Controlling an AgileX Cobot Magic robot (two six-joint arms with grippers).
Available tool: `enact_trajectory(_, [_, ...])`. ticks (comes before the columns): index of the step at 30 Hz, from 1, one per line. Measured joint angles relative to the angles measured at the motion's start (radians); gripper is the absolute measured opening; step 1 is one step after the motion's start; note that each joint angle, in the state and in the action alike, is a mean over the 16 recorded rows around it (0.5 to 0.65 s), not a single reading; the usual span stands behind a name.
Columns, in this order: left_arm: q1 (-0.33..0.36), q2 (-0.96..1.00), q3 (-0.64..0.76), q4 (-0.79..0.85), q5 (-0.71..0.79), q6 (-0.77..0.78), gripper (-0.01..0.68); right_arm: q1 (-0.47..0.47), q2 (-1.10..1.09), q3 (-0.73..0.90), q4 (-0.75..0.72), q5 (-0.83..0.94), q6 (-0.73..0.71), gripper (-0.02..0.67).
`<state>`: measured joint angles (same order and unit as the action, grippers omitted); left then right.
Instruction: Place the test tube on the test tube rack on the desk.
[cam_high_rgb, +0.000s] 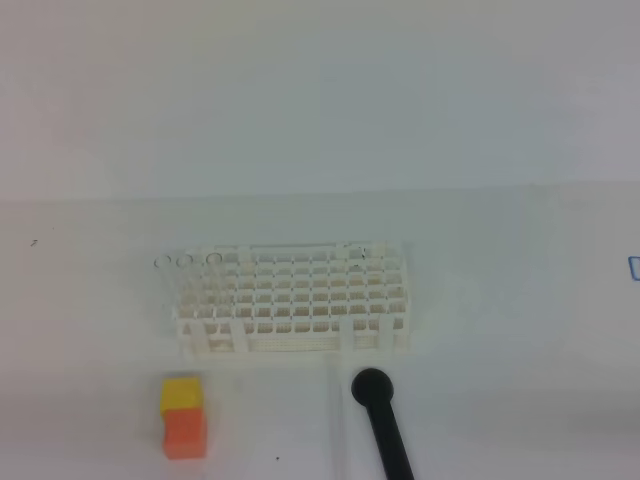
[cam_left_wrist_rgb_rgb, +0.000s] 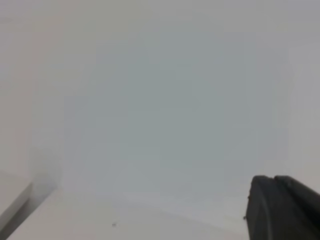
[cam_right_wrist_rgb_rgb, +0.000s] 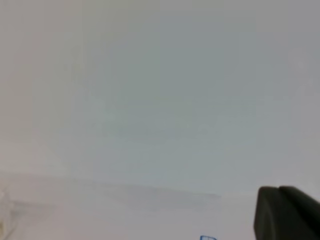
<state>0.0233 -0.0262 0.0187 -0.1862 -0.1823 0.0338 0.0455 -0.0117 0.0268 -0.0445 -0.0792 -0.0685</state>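
Black rod just before rack, faint clear tube lying beside it, tube rims at rack's left, both grippers closed, empty.

The test tube rack stands mid-frame on the desk; the block lies lower left, the rod lower centre.

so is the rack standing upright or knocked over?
Upright. The test tube rack sits flat on the desk, its grid of holes facing up, with clear tube rims showing at its back-left corner.
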Motion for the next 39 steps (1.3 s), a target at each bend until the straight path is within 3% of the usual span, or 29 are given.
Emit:
enact_trajectory(6, [0.0,0.015,-0.094,-0.019,0.028,-0.008,-0.001,0.0,0.0,-0.05,-0.004,0.002,0.01,-0.001])
enact_trajectory(12, [0.0,0.07,-0.291,-0.008,0.202,0.018,-0.001,0.0,0.014,-0.16,-0.018,0.072,0.019,-0.001])
enact_trajectory(23, [0.0,0.232,-0.584,-0.018,0.555,0.041,-0.001,0.0,0.156,-0.454,-0.012,0.441,0.017,-0.001])
enact_trajectory(31, [0.0,0.421,-0.629,-0.211,0.858,0.134,0.0,0.002,0.289,-0.627,0.031,0.77,-0.018,-0.001])
enact_trajectory(39, [-0.04,0.68,-0.652,-0.45,1.057,0.322,0.002,0.004,0.346,-0.693,0.074,0.936,-0.075,-0.001])
